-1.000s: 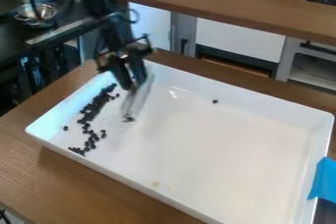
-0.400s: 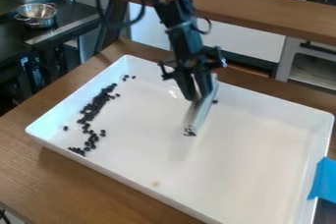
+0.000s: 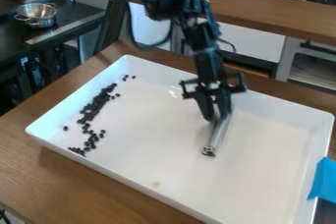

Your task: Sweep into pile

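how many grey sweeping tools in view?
1: the grey tool, held in the gripper, slanting down inside the white tray. The arm could hide another.

A metal bowl (image 3: 38, 22) — and blue tape (image 3: 322, 181) — beside the tray (image 3: 152, 189).A metal bowl (image 3: 39, 20) sits on a dark counter (image 3: 69, 15) — blue tape (image 3: 322, 181) rightward.

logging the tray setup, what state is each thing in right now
claw: closed on the tool
tool: held at a slant in the tray
dark pieces: strewn in a loose band by the tray's image-left side, not piled
tray: upright, open
blue tape: stuck to the tray
metal bowl: upright, no lid
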Controlling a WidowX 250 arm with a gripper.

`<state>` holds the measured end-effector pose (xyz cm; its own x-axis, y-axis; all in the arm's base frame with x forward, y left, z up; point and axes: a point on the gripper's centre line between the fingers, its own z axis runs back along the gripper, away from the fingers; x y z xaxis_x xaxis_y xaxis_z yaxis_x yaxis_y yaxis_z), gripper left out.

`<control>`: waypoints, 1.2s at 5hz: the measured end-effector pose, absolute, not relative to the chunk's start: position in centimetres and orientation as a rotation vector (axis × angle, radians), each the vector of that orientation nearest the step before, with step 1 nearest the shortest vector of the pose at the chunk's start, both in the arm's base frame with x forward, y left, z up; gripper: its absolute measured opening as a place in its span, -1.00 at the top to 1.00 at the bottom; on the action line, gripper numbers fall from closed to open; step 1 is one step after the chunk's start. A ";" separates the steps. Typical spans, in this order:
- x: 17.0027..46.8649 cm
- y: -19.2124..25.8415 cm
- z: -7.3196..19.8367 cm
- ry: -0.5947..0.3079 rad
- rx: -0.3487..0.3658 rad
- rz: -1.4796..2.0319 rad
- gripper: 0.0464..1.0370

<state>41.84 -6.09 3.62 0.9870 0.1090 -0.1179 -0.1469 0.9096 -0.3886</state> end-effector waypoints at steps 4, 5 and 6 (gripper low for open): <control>44.0 0.4 3.7 0.116 -0.430 0.214 0.47; 43.8 3.8 3.6 0.126 -0.440 0.242 0.47; 42.9 7.5 3.5 0.126 -0.431 0.291 0.47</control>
